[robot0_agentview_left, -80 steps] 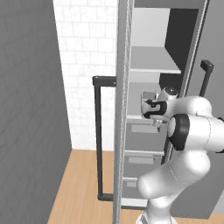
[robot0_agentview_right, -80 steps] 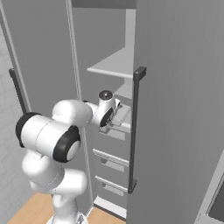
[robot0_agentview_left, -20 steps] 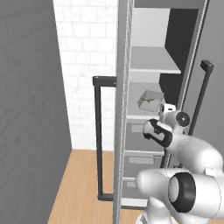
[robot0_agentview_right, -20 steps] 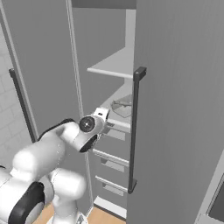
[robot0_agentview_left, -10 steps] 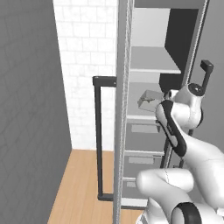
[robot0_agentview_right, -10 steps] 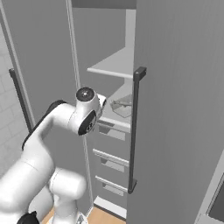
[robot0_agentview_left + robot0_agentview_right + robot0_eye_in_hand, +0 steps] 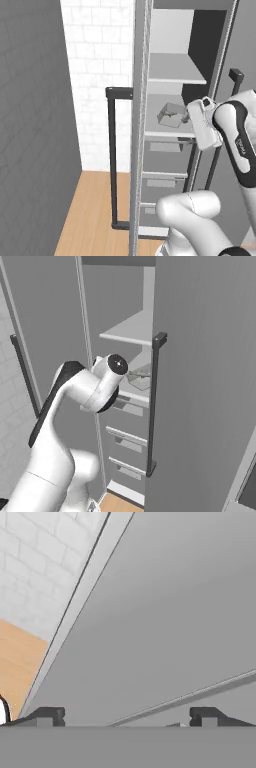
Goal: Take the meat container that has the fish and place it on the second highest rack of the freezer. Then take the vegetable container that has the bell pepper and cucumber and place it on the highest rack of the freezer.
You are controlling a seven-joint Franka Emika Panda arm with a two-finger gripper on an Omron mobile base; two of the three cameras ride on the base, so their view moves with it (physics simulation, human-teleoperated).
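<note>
One container (image 7: 171, 115) sits on the second highest rack (image 7: 167, 131) of the freezer (image 7: 170, 75), and we think it is the meat tray with the fish, though it is too small for us to make out the fish itself. It rests flat and near the front edge of the rack, so it looks safe there. The highest rack (image 7: 175, 70) above it has nothing on it that we can see, because the vegetable container with the bell pepper and cucumber is not yet placed. That half of the job is left to do.

Our end effector (image 7: 127, 717) has its two dark fingers (image 7: 47, 716) far apart with nothing between them. In the hand view it faces a plain grey panel, some white brick wall and a bit of wooden floor, so it points away from the racks. The arm (image 7: 85, 391) is bent close in front of the open freezer, just beside the rack with the tray.

We judge the fingers are wide open so they are ready to take hold of the next tray. The freezer door (image 7: 122, 150) stands open so we can reach in again.
</note>
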